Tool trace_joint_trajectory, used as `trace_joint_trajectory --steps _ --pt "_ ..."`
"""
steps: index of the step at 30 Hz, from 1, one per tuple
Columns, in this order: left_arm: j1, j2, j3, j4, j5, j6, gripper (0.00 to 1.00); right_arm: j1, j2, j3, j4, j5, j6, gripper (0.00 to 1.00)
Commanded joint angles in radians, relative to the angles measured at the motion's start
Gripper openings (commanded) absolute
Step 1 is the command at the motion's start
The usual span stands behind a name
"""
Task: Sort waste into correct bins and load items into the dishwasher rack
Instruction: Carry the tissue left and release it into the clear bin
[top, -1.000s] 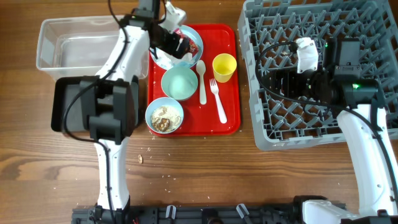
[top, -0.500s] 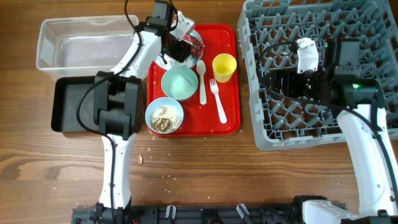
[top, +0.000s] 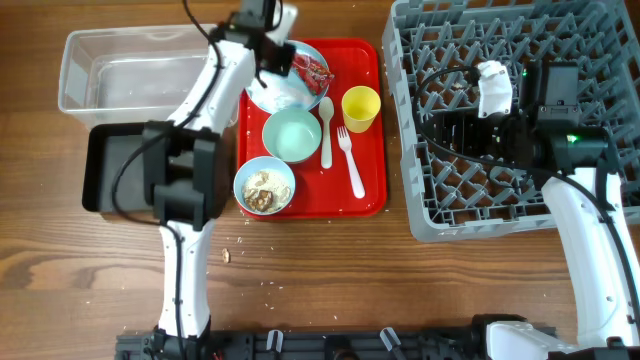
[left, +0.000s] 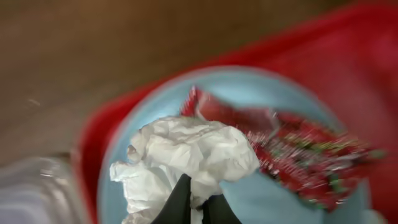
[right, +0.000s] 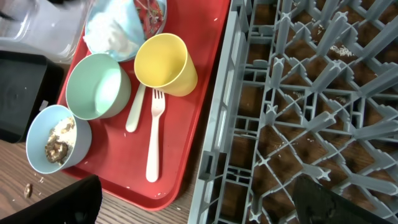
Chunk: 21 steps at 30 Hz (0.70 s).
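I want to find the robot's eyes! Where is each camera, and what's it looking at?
Overhead: above the table, looking straight down at tray, rack, left arm and right arm.
Left wrist: close over the plate, facing napkin and wrapper; left gripper at the bottom edge.
Right wrist: over the rack, looking down at cup and tray; right gripper open, bottom corners.
Shared: all three show the plate.

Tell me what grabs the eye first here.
The red tray at mid-table stands out, carrying a yellow cup and a bowl of food scraps. The big grey rack sits beside it on the right. At the tray's far-left corner, the left gripper pinches a crumpled white napkin on the pale-blue plate, next to a red wrapper.
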Motion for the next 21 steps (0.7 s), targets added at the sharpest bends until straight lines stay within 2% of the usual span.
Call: trace_joint_trajectory --steps 1,7,13,14,15,16,18,19,20,21 --pt "0.006 -0.204 0.058 -0.001 -0.029 -0.032 0.04 0.005 0.003 0.019 0.001 -0.023 0.011 1.00" --pt "0.067 -0.257 0.058 -0.100 -0.151 -0.115 0.04 0.005 0.003 0.019 0.001 -0.023 0.011 1.00" --pt "0.182 -0.219 0.043 -0.213 -0.147 -0.212 0.04 0.005 0.003 0.019 0.007 -0.023 0.011 1.00" --pt "0.202 -0.208 0.038 -0.231 -0.141 -0.219 0.07 0.005 0.003 0.019 0.008 -0.023 0.011 1.00" --pt "0.218 -0.194 0.031 -0.240 -0.128 -0.219 0.17 0.005 0.003 0.019 0.010 -0.023 0.011 1.00" --pt "0.228 -0.185 0.028 -0.247 -0.113 -0.219 0.33 0.005 0.003 0.019 0.011 -0.023 0.011 1.00" --pt "0.239 -0.169 0.028 -0.256 -0.069 -0.218 0.50 0.005 0.003 0.019 0.011 -0.023 0.010 1.00" --pt "0.241 -0.166 0.028 -0.255 -0.047 -0.218 0.68 0.005 0.003 0.019 0.011 -0.023 0.011 1.00" --pt "0.240 -0.166 0.028 -0.253 -0.029 -0.218 0.76 0.005 0.003 0.019 0.011 -0.023 0.011 1.00" --pt "0.237 -0.170 0.028 -0.248 -0.010 -0.218 0.79 0.005 0.003 0.019 0.011 -0.023 0.011 1.00"
